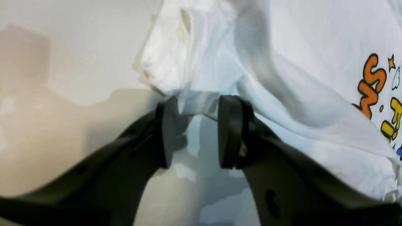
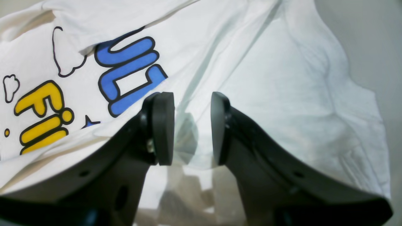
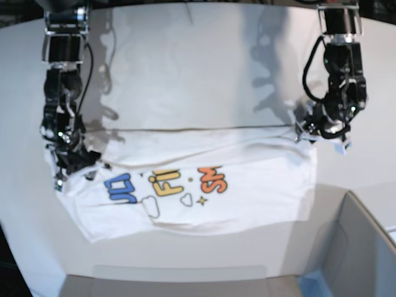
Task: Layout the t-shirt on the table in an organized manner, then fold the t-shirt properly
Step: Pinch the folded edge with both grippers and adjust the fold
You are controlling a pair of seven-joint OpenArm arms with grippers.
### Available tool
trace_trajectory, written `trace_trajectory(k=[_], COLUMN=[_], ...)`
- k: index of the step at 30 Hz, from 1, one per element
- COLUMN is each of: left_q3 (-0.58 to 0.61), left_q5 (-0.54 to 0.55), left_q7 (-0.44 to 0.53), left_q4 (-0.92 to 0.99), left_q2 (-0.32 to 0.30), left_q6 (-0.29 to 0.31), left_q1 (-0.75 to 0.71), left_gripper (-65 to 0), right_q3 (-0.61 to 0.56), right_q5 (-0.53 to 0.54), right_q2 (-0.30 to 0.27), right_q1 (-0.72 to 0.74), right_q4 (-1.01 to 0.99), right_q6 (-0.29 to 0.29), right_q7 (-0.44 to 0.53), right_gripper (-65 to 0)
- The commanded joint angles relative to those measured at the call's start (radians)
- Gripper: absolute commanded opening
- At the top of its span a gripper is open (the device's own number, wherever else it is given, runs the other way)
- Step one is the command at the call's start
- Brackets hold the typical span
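Up close at the left wrist, the left tool (image 1: pixel 194 131) is part open over the edge of the shirt (image 1: pixel 314 94). Over at the right wrist, the right tool (image 2: pixel 192 128) is part open over thin fabric. From the base, the shirt is lying spread, print up, on the surface (image 3: pixel 198 68).

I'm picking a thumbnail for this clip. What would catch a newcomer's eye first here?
First, the white cotton t-shirt with blue, yellow and orange lettering, stretched wide across the large white table, its upper part folded along a straight line. Next, the two black arms at its far corners: the left claw part open above the cloth, and the right claw likewise.
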State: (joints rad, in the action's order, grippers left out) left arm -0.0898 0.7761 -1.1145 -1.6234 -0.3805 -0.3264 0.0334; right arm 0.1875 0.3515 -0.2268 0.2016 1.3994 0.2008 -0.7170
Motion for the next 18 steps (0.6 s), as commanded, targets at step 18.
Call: trace_trajectory(k=[18], left_q3=[-0.008], left_q5=[0.006], left_q7=[0.044], left_q4=[0.059], left_q2=[-0.005], left_q6=[0.000], left_q1=[0.059], left_gripper=[-49.8], right_q3=[0.005], right_q5=[-0.002], right_q2=[-0.015], right_q1=[0.023], right_q4=[0.014], right_q6=[-0.005], right_q7=[0.023], right_gripper=[-44.9])
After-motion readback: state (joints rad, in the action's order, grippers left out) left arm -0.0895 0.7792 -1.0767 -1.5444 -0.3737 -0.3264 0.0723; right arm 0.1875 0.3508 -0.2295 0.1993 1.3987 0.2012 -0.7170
